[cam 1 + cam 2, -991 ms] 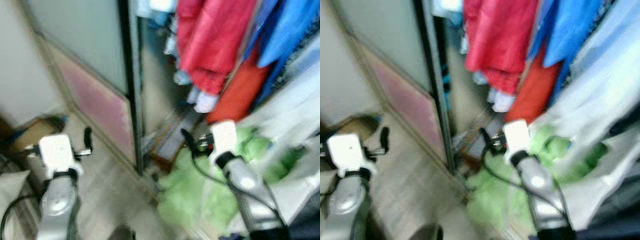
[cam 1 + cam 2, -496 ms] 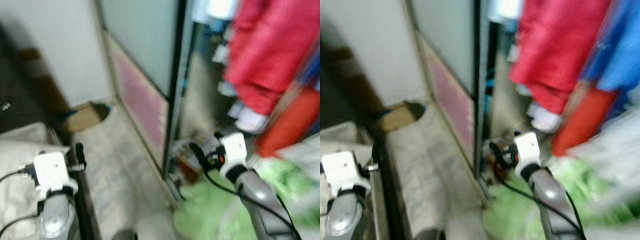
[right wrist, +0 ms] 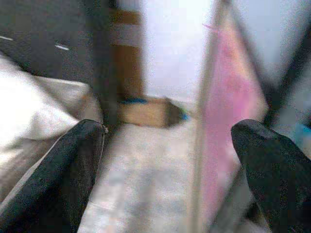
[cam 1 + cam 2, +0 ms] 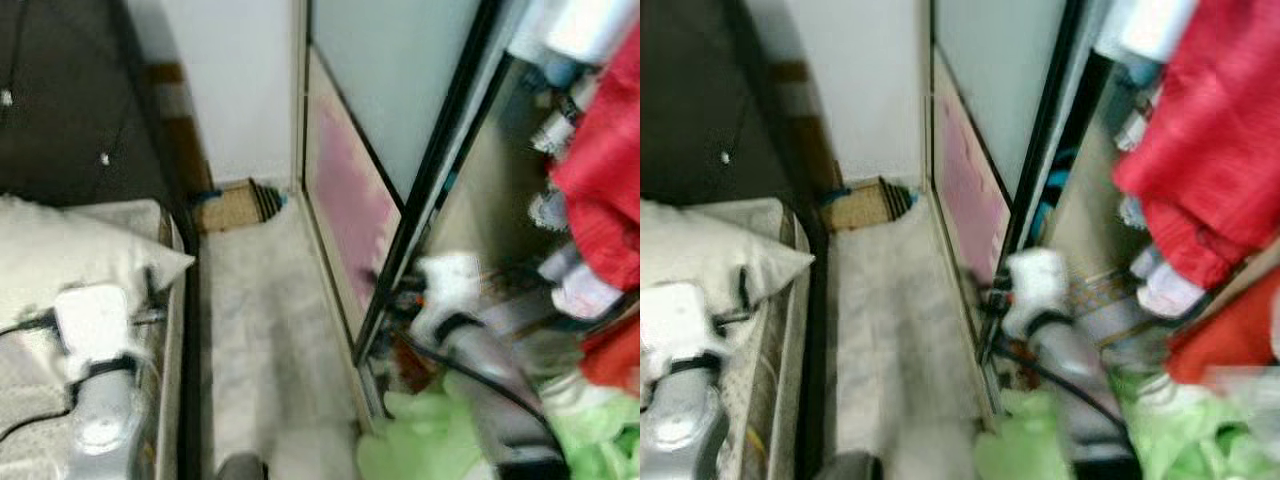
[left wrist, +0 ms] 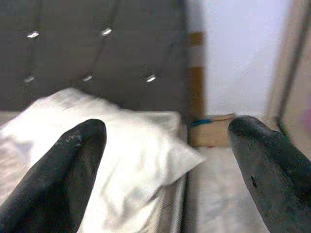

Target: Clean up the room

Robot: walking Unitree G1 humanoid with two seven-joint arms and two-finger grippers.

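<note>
The picture is blurred by motion. A white pillow (image 4: 80, 262) lies on the bed at my left, under a dark tufted headboard (image 5: 97, 53). My left gripper (image 5: 167, 124) hovers above the bed's edge, open, with nothing between its fingers. My right gripper (image 3: 167, 126) is open and empty too; it hangs low beside the wardrobe's black door frame (image 4: 420, 220). A green cloth (image 4: 430, 445) lies crumpled on the floor under my right arm. Red clothes (image 4: 1210, 160) hang in the wardrobe at the right.
A narrow strip of pale floor (image 4: 270, 330) runs between the bed and the sliding door with its pink lower panel (image 4: 345, 200). A cardboard box (image 4: 235, 205) sits against the white wall at the strip's far end. Small items crowd the wardrobe floor.
The camera has swung to the left: the bed, pillow and headboard have come into view, and the hanging clothes have slid to the right edge. Both arms have shifted a little.
</note>
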